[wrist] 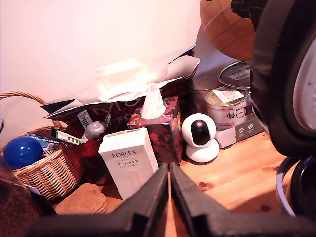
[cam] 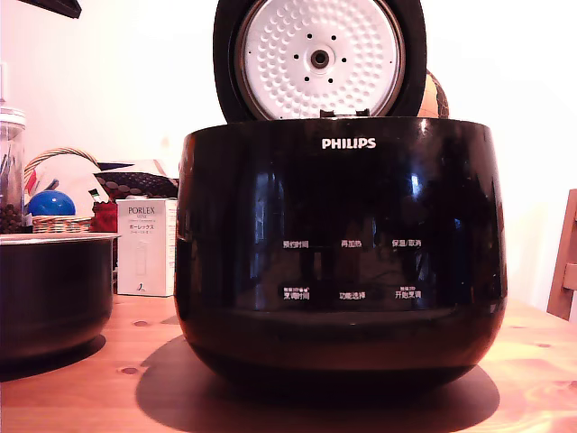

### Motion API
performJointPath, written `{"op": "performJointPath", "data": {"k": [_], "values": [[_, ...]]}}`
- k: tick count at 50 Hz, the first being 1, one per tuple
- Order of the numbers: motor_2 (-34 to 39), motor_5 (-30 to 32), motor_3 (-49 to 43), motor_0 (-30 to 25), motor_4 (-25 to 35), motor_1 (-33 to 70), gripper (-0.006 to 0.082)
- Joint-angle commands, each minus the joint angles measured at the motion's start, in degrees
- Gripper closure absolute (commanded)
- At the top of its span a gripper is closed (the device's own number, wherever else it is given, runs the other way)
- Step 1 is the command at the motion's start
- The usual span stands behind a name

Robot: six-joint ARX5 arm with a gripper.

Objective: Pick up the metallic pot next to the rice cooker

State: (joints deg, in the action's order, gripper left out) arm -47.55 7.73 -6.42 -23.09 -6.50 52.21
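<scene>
Pincer (wrist: 169,170) pressed together, gripping nothing, aimed at the clutter behind the rice cooker (cam: 341,253); the metallic pot (cam: 50,293) sits outside the wrist view.

Glossy black plastic rice cooker (cam: 341,262) on knotted matt wooden table (cam: 532,361); beside it, dull dark metal pot (cam: 50,293), woven wicker basket (wrist: 47,173).

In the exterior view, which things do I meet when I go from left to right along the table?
Metallic pot → white PORLEX box → rice cooker → wooden piece at the right edge.
</scene>
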Motion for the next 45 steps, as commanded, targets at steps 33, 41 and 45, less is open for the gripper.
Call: {"op": "performJointPath", "data": {"k": [33,41,45], "values": [[-9.73,18.99,-27.12,2.80,14.43,-0.04,0.0791],[-10.86,27.93,-38.18,2.84,14.38,0.94,0.0791],[-10.86,30.91,-43.85,2.84,13.53,2.69,0.0791]]}}
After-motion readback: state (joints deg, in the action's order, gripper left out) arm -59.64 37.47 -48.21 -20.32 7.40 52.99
